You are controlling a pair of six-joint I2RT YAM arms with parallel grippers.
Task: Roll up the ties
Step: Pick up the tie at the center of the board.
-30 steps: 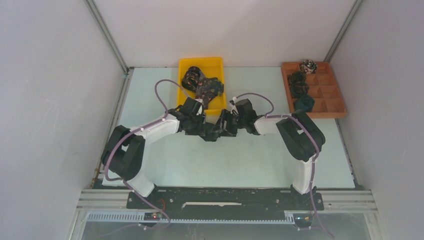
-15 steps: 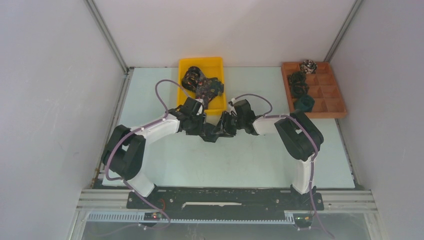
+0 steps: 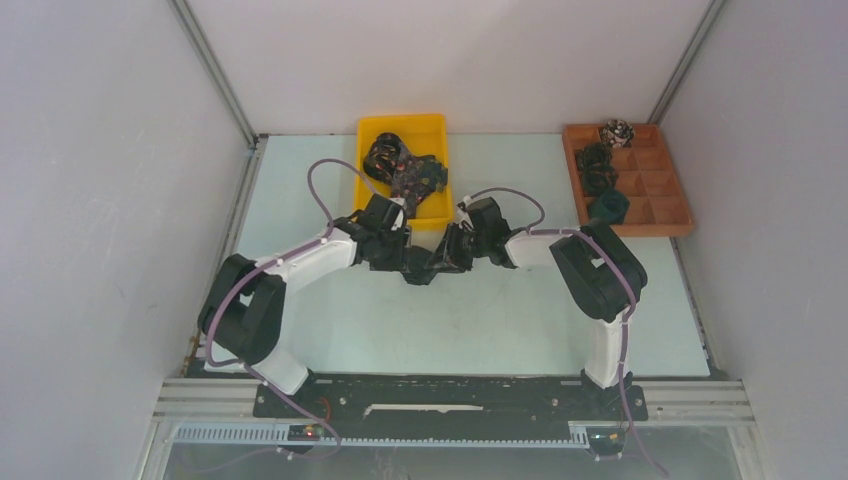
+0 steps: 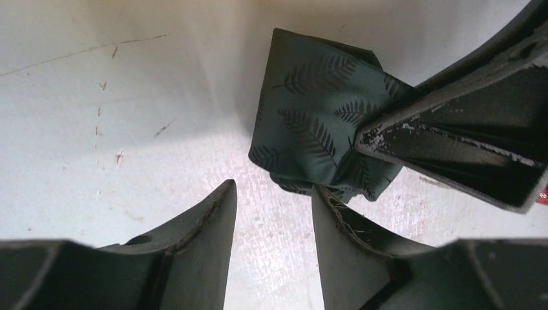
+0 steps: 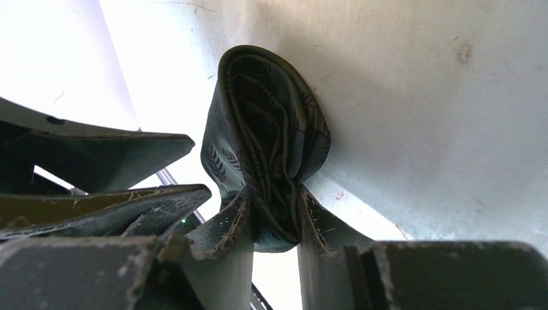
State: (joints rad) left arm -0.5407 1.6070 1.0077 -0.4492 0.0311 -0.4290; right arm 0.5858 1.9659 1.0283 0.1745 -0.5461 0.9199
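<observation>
Dark green fabric with a faint fern-leaf print, that's the necktie (image 5: 265, 129), wound up into a chunky coil with the layers showing at one end. The right gripper (image 5: 274, 197) is clamped on it, both black fingers squeezing the lower part of the coil. The left gripper (image 4: 274, 190) sits just beside it with its jaws apart and nothing between them. The coil's edge is right at the tip of one finger, can't tell if it actually touches.

All of this is low over the pale green table (image 3: 480, 320), just in front of the yellow plastic tray (image 3: 372, 125), on the arm-base side. Inside that tray there's a heap of loose dark patterned ties (image 3: 405, 170). Well off to the right of the tray sits a brown wooden compartment box (image 3: 670, 200) with a few rolled ties (image 3: 598, 168) in its left-hand compartments.
</observation>
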